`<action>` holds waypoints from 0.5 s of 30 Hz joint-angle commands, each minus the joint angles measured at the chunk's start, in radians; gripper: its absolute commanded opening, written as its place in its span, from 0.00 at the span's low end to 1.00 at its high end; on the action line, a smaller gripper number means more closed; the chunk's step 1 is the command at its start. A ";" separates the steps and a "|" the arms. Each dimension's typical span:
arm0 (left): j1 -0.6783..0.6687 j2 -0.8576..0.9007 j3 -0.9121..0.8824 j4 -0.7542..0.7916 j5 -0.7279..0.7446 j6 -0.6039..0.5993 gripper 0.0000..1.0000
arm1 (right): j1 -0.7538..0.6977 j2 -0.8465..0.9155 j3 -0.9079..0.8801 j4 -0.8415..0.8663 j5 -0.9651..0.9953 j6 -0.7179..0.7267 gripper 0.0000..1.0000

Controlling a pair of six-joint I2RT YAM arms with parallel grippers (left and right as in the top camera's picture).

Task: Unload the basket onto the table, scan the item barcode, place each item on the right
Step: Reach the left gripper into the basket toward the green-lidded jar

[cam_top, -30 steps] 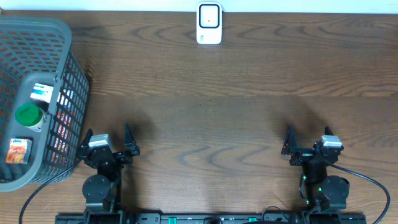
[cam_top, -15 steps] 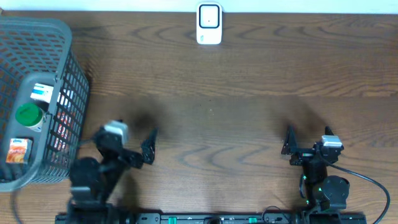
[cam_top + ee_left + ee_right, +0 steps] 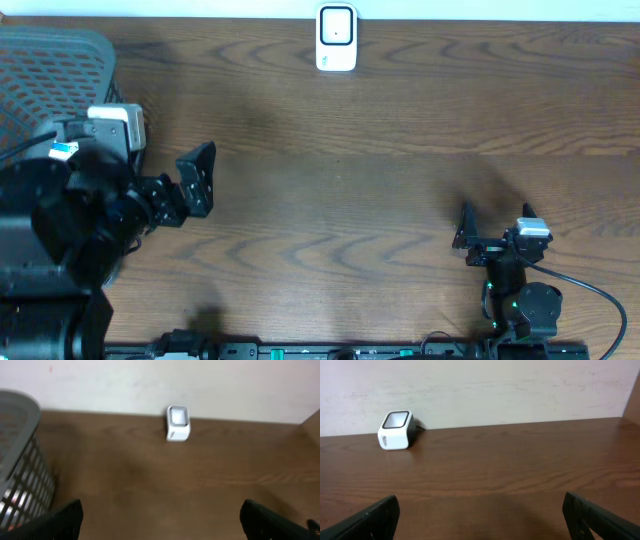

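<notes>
While the left gripper (image 3: 162, 521) and right gripper (image 3: 481, 516) gape empty, we note the scanner (image 3: 178, 423) well beyond both.

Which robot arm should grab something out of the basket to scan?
Left. Its open left gripper is right next to the grey basket, probably an easy reach. The right gripper, also open, sits far across the table.

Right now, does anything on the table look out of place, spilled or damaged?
Nothing stands out. The scanner stands upright at the far edge of the table, the grey basket sits at the left, and nothing is spilled on the wood. The left arm hides most of the basket.
</notes>
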 commanded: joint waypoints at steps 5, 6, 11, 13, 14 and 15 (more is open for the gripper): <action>0.098 0.127 0.199 -0.129 -0.250 -0.083 1.00 | 0.010 -0.006 -0.001 -0.003 0.007 -0.013 0.99; 0.129 0.153 0.245 -0.160 -0.254 -0.085 1.00 | 0.010 -0.006 -0.001 -0.003 0.007 -0.013 0.99; 0.337 0.307 0.480 -0.308 -0.255 -0.164 1.00 | 0.010 -0.006 -0.001 -0.003 0.007 -0.013 0.99; 0.426 0.359 0.535 -0.345 -0.256 -0.220 1.00 | 0.010 -0.006 -0.001 -0.003 0.007 -0.013 0.99; 0.467 0.383 0.551 -0.358 -0.255 -0.249 1.00 | 0.010 -0.006 -0.001 -0.003 0.007 -0.013 0.99; 0.515 0.409 0.559 -0.370 -0.255 -0.282 1.00 | 0.010 -0.006 -0.001 -0.003 0.007 -0.013 0.99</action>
